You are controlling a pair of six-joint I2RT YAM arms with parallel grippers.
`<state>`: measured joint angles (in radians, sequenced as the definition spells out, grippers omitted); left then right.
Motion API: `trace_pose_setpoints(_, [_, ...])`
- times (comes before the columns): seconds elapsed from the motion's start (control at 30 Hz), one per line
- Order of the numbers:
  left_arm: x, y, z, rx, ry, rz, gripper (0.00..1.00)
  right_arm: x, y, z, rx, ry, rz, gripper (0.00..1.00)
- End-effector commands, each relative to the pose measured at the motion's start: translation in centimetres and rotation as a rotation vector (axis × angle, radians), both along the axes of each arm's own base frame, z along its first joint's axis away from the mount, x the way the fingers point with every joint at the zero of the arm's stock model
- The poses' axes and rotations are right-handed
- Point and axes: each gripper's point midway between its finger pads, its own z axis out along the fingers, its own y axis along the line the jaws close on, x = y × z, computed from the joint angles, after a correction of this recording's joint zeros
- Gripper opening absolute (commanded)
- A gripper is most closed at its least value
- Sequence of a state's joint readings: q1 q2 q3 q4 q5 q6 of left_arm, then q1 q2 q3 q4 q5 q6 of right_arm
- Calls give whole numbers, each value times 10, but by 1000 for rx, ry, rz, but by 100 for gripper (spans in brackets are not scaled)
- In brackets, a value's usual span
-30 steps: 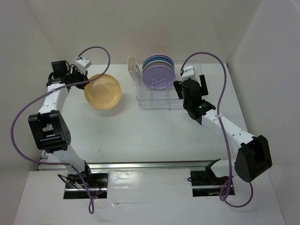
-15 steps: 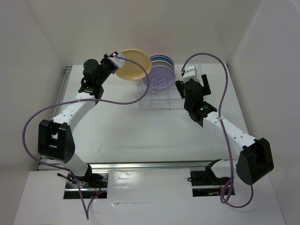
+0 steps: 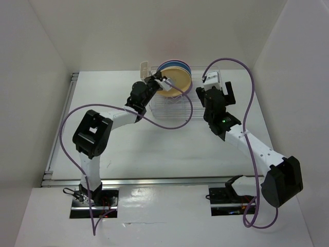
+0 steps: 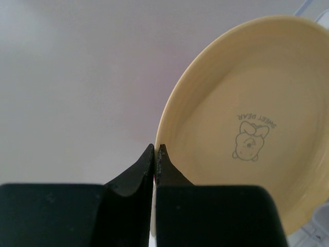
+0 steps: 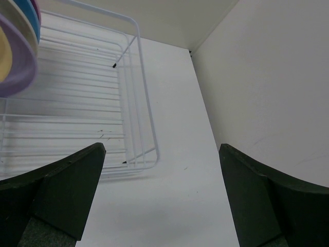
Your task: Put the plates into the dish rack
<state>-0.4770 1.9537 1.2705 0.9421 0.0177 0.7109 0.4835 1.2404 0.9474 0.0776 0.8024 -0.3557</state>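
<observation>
From above, the left claw (image 3: 163,84) is pressed together on the near rim of the orange-yellow plate (image 3: 175,85). The plate stands on edge just beyond its tips, over the dish rack (image 3: 172,109). Right behind that plate, farther from the claw, stand the purple plate (image 3: 188,86) and the blue plate (image 3: 172,63). The cream cutlery cup (image 3: 144,71) is beside the claw, on the side away from the other arm. The right claw (image 3: 215,88) is spread, holds nothing and hovers just off the rack's end.

In the left wrist view, the fingers (image 4: 128,180) of the left claw (image 4: 158,152) pinch the edge of the orange-yellow plate (image 4: 247,128). Its printed bear face is turned toward the camera, and the plate reaches up and to the right of the tips.

In the right wrist view, the right claw (image 5: 162,149) gapes wide over the white table (image 5: 175,206). The dish rack (image 5: 138,67) lies ahead and to its left. The purple plate (image 5: 20,77) and the blue plate (image 5: 28,15) stand at the far left.
</observation>
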Motion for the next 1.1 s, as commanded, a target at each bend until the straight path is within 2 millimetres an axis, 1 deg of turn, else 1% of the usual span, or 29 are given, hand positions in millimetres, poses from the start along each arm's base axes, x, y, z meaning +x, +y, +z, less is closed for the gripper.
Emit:
trace_pose_setpoints(0.0, [3,7,76,-101,-237,75,0,0,-5,11,25,-28,-32,100])
trace_pose_setpoints(0.03, [5,6,75,-92,-242,78,0,1,-4,8,21,-19,-32,100])
trace_pose_setpoints(0.07, [5,-1,73,-79,-239,71,0,1,-4,6,28,-15,-34,100])
trace_pose_setpoints(0.1, [7,-2,78,-77,-253,75,0,1,-4,6,28,-15,-34,100])
trace_pose_setpoints(0.13, [10,-1,75,-79,-249,86,0,1,-6,4,34,-9,-35,100])
trace_pose_setpoints(0.17, [10,-1,80,-75,-262,90,0,2,-6,4,42,-12,-37,100])
trace_pose_setpoints(0.2, [8,-6,89,-87,-279,82,0,2,-6,4,42,-12,-37,100])
trace_pose_setpoints(0.23, [9,-6,91,-73,-283,86,0,2,-5,-1,33,5,-37,100])
trace_pose_setpoints(0.27, [8,-8,92,-61,-290,77,0,2,-5,-1,42,2,-39,100])
trace_pose_setpoints(0.33, [8,-11,100,-50,-309,64,0,3,-4,-4,37,10,-39,100])
trace_pose_setpoints(0.37, [8,-15,96,-27,-300,49,0,4,-4,-4,46,7,-40,100])
trace_pose_setpoints(0.4, [8,-16,102,-20,-317,45,0,5,-6,-3,52,0,-39,100])
trace_pose_setpoints(0.47, [8,-19,99,-10,-310,29,0,7,-5,-6,48,8,-39,100])
trace_pose_setpoints(0.5, [10,-23,91,4,-294,15,0,7,-5,-6,48,8,-39,100])
trace_pose_setpoints(0.57, [10,-23,80,23,-279,16,0,5,-6,-3,53,0,-39,100])
trace_pose_setpoints(0.6, [10,-23,76,36,-276,18,0,4,-6,-9,43,18,-39,100])
trace_pose_setpoints(0.63, [7,-29,66,47,-261,-3,0,2,-7,-5,48,8,-39,100])
trace_pose_setpoints(0.67, [6,-29,63,66,-262,2,0,1,-8,-11,39,26,-39,100])
trace_pose_setpoints(0.7, [5,-32,63,85,-273,9,0,-2,-9,-9,39,26,-39,100])
trace_pose_setpoints(0.73, [4,-31,56,102,-266,11,0,-3,-9,-13,35,34,-40,100])
trace_pose_setpoints(0.77, [6,-32,45,133,-258,14,0,-4,-10,-12,45,31,-41,100])
trace_pose_setpoints(0.8, [6,-30,47,189,-292,33,0,-5,-11,-16,40,40,-42,100])
trace_pose_setpoints(0.83, [7,-28,48,202,-298,46,0,-6,-11,-18,36,48,-42,100])
trace_pose_setpoints(0.9, [9,-25,41,247,-322,74,0,-6,-14,-18,44,45,-53,100])
trace_pose_setpoints(0.97, [7,-24,54,225,-358,83,0,-6,-13,-25,42,69,-47,100])
trace_pose_setpoints(1.0, [10,-20,51,233,-363,95,0,-6,-13,-25,42,69,-47,100])
trace_pose_setpoints(1.03, [12,-20,45,262,-367,101,0,-5,-12,-28,38,77,-47,100])
trace_pose_setpoints(1.07, [14,-15,53,251,-386,115,0,-6,-13,-30,33,87,-47,100])
